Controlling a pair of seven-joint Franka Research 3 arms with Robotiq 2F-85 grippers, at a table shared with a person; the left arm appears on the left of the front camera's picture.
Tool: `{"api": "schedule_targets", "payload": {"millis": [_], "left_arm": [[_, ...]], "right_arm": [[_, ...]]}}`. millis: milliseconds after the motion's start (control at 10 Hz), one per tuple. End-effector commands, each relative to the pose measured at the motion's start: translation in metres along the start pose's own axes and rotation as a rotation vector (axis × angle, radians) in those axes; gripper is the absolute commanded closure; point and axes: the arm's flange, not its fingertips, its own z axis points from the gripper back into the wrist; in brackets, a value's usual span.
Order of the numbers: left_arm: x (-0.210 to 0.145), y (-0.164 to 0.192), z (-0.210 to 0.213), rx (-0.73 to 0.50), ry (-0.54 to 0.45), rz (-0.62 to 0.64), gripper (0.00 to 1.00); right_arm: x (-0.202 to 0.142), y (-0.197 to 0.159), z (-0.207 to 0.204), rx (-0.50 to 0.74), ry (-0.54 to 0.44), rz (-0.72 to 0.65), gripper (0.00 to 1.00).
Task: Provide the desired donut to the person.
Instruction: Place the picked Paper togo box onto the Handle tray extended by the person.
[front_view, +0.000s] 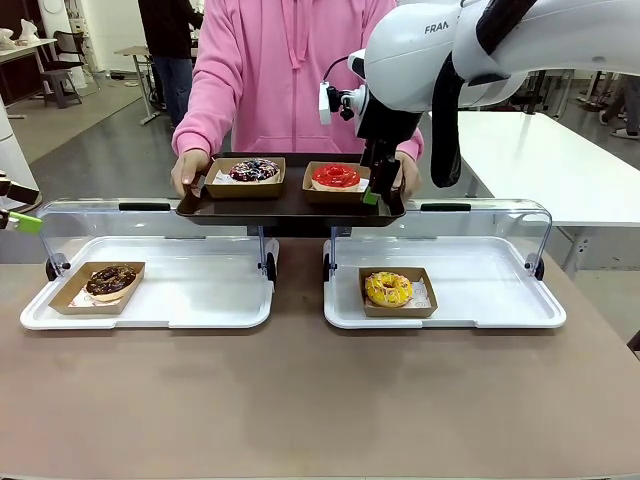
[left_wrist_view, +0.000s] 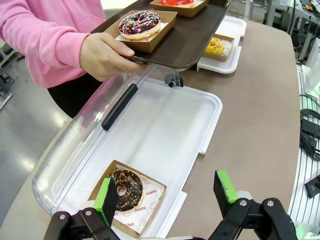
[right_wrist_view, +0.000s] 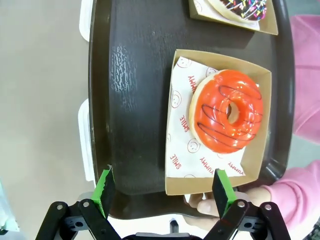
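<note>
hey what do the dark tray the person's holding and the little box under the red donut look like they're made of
The dark tray looks like hard plastic: dark brown, with a pebbled, slightly glossy surface. The box under the red donut looks like matte brown cardboard, lined with printed white paper.

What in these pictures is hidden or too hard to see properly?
- Front view: the right gripper partly covers the person's hand on the dark tray.
- Right wrist view: the sprinkled donut is cut off by the top edge.
- Left wrist view: a green pad hides part of the chocolate donut.
- Right wrist view: some of the red print on the paper is too small to read.
</note>
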Motion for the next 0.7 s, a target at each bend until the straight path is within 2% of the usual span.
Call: {"api": "schedule_targets", "payload": {"millis": [0, 600], "left_arm": [[-0.0004, 0.0002, 0.0003, 0.003, -0.007, 0.007, 0.0], [-0.0004, 0.0002, 0.0003, 0.003, -0.007, 0.007, 0.0]], "right_arm": [[0.0015, 0.0012, -0.0004, 0.001, 0.0, 0.007, 0.0], [0.0015, 0.0012, -0.0004, 0.001, 0.0, 0.007, 0.0]]}}
